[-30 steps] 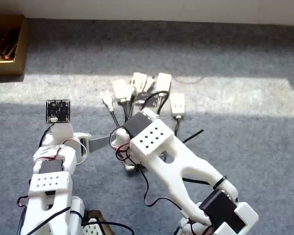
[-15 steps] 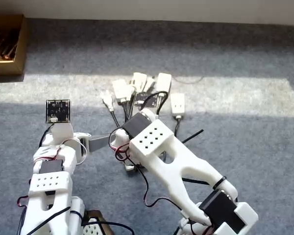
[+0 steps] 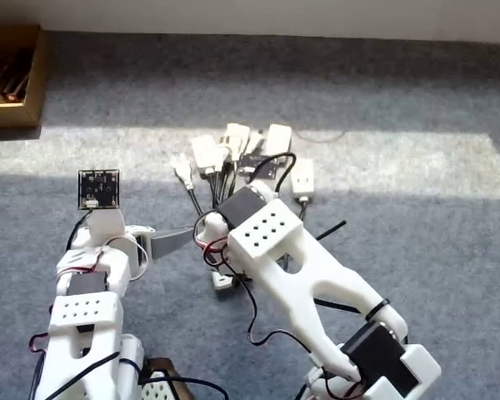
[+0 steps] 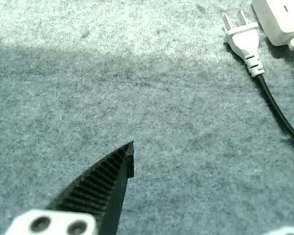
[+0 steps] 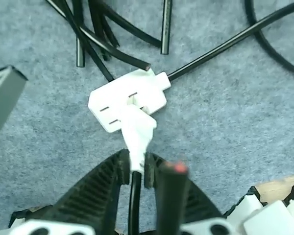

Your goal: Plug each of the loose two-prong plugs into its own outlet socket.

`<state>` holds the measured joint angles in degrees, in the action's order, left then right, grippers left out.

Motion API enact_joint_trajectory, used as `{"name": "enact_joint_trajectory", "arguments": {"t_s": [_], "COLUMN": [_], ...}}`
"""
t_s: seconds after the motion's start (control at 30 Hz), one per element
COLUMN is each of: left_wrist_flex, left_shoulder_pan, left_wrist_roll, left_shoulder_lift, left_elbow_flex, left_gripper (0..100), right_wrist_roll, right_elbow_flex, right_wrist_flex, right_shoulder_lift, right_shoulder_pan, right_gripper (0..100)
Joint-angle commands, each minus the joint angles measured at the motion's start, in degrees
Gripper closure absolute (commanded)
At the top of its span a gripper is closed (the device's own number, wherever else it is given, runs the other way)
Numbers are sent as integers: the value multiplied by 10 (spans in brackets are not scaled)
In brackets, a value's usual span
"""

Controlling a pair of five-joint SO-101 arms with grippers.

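Grey felt is covering the counter (image 3: 417, 250), with a band of sunlight lying across its far half and a wooden box (image 3: 12, 75) sitting at the far left corner. The right gripper (image 5: 134, 169) is clamping a white plug (image 5: 135, 139) by its neck, and the plug's front end is touching the face of a white outlet socket (image 5: 112, 105) that is lying flat among black cables (image 5: 95, 36). In the high view this socket (image 3: 223, 280) is peeking out under the right arm. The left gripper (image 4: 130, 147) is hovering over bare felt with its jaws apart, holding nothing. A loose two-prong plug (image 4: 242, 41) is lying just beside another socket (image 4: 279, 22), prongs uncovered. More sockets (image 3: 233, 146) are clustering beyond both arms.
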<state>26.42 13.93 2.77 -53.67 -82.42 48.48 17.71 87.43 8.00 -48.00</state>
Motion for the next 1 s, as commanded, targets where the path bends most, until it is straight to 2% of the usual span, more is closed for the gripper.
{"name": "enact_joint_trajectory", "arguments": {"t_s": [0.0,0.13,0.37,0.97], "left_wrist_flex": [-11,-11,-11,-11], "left_shoulder_pan": [-8,-8,-8,-8], "left_wrist_roll": [-4,-4,-4,-4], "left_shoulder_lift": [-5,-5,-5,-5], "left_elbow_flex": [2,2,2,2], "left_gripper": [441,441,441,441], "right_wrist_roll": [-6,-7,-10,-47], "right_elbow_flex": [-3,-3,-87,-121], "right_wrist_flex": [-7,0,89,86], "right_shoulder_lift": [3,-51,-177,-178], "right_shoulder_pan": [8,14,58,62], "right_gripper": [994,994,994,994]}}
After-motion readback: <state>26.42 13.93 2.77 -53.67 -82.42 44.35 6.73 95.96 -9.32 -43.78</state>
